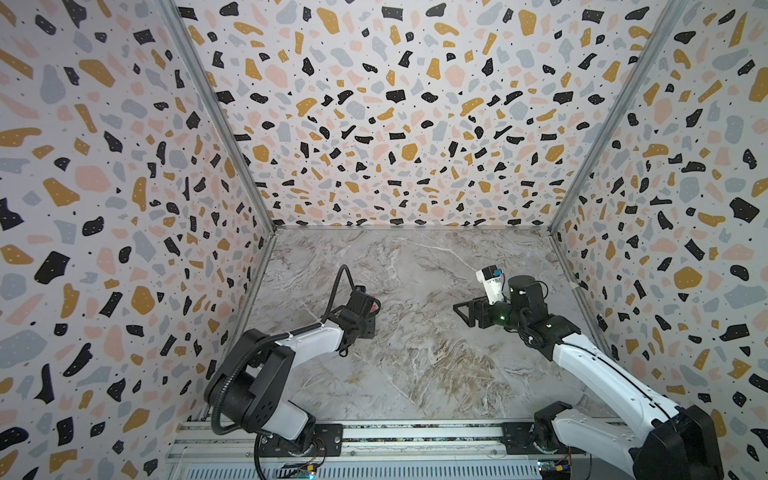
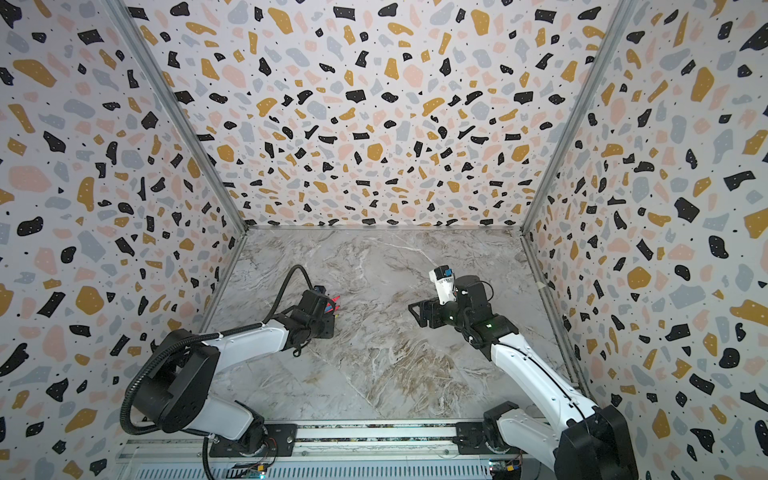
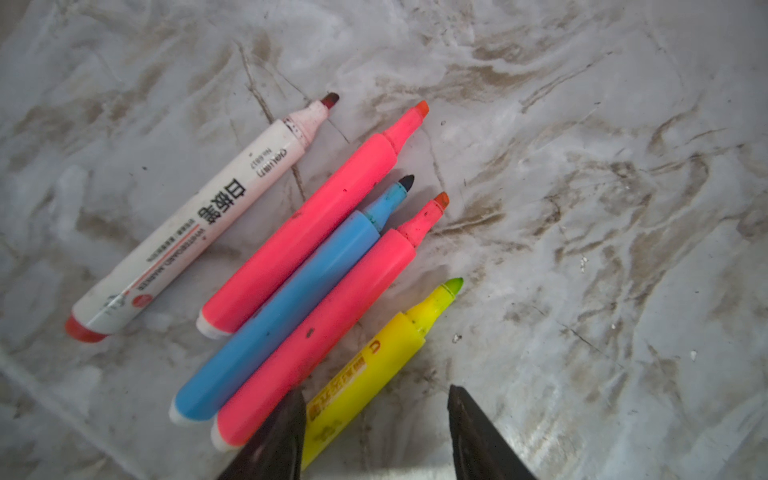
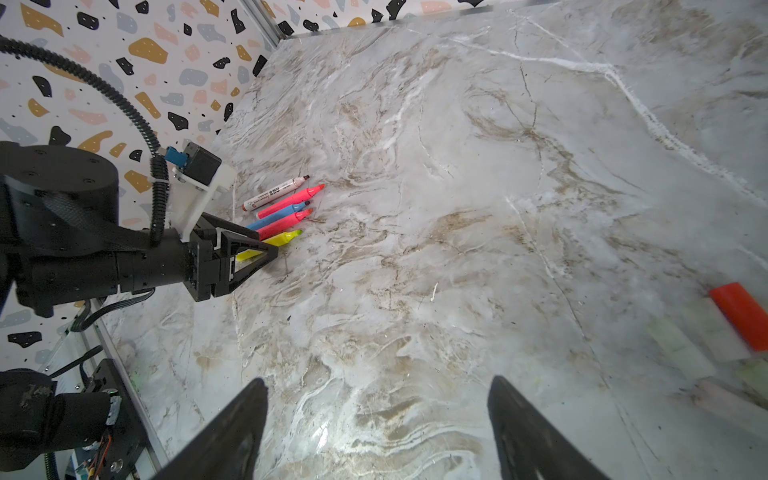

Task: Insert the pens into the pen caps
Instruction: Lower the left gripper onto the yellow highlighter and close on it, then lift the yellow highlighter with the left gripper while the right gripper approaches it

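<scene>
In a top view, pens [image 2: 333, 306] show as red-blue slivers left of centre. Left wrist: left tool [image 3: 376, 391], wedge jaws apart, straddles the smooth yellow pen [image 3: 365, 374] on veined marble tabletop [image 3: 582, 208]. Right wrist: right tool [image 4: 378, 381] gapes wide; stubby red cap [image 4: 737, 313] at right edge.

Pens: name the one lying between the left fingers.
The yellow pen: its back end sits between the left fingers; the white pen, blue pen and two pink pens lie off to one side.
</scene>
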